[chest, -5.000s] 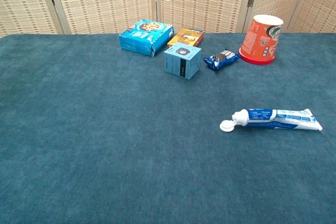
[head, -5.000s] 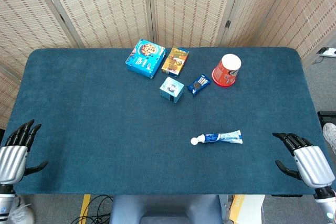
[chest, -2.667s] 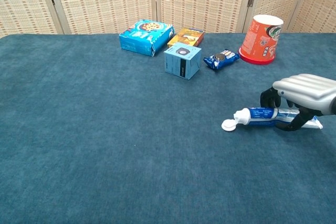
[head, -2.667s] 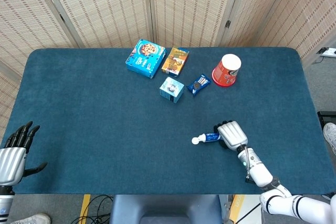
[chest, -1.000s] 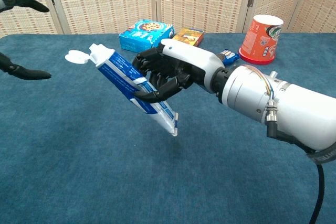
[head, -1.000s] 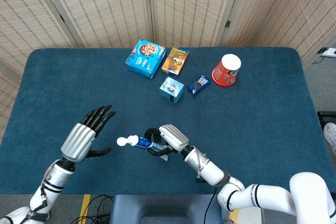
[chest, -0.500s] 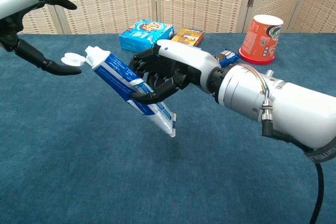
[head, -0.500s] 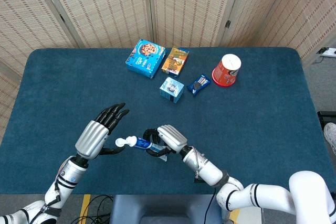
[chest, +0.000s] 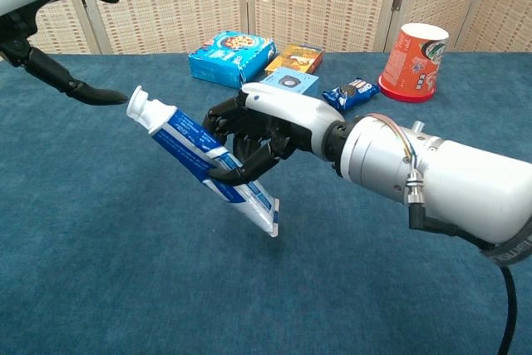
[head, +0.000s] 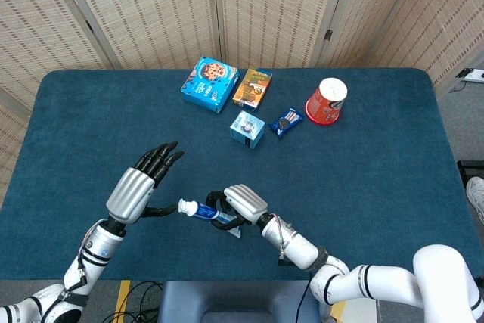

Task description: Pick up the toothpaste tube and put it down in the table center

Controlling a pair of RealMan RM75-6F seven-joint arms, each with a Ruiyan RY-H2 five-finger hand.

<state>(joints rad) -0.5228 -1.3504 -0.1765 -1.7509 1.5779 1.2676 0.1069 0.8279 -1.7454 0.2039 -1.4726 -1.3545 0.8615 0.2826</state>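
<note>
Our right hand (chest: 258, 135) is raised above the counter (head: 378, 187), dark fingers (chest: 229, 174) curled around the toothpaste tube (chest: 199, 157) — its forearm reaches in from the lower right. Our left hand (head: 140, 185) hovers just beside the tube's cap end, fingers spread — holding nothing.

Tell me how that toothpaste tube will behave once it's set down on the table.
The toothpaste tube, held tilted by the right hand, looks soft-bodied, so it may dent under grip. Its flat crimped end should probably stop it rolling. The blue cloth table likely keeps it from sliding.
</note>
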